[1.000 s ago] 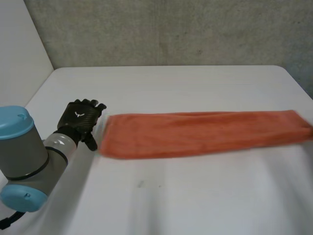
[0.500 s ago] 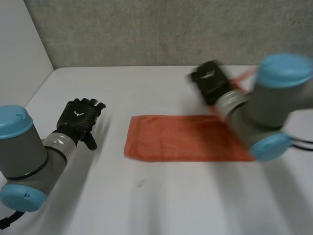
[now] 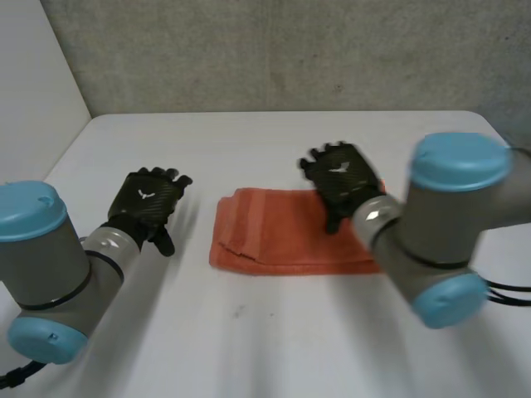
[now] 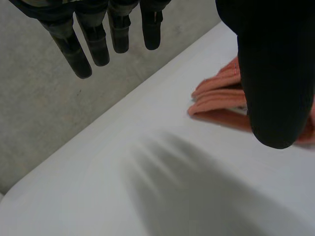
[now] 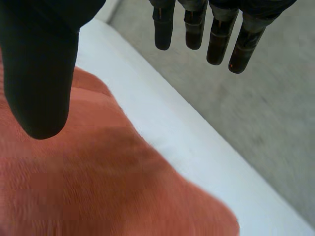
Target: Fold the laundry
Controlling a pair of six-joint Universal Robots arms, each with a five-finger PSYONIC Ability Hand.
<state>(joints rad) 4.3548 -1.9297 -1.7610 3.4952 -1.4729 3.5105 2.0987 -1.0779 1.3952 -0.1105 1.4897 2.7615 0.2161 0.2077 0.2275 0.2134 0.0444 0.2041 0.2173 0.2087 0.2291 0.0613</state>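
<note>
An orange towel (image 3: 270,232) lies folded in the middle of the white table (image 3: 274,340), its doubled layers showing at its left end. My right hand (image 3: 342,178) hovers over the towel's right part with straight fingers and holds nothing. In the right wrist view the towel (image 5: 98,191) spreads under the palm, and the right hand's thumb (image 5: 42,73) stands clear of it. My left hand (image 3: 149,201) is open to the left of the towel, apart from it. In the left wrist view the towel's folded end (image 4: 219,96) lies beside the left hand's thumb (image 4: 273,73).
A grey wall (image 3: 274,50) runs behind the table's far edge. A white panel (image 3: 33,99) stands at the far left. My right arm (image 3: 440,240) reaches over the table's right side and hides the towel's right end.
The right arm swung in from the right, carrying the towel's right end over to the left. The long towel now lies folded short, and the right hand has let go. The left hand shifted slightly.
</note>
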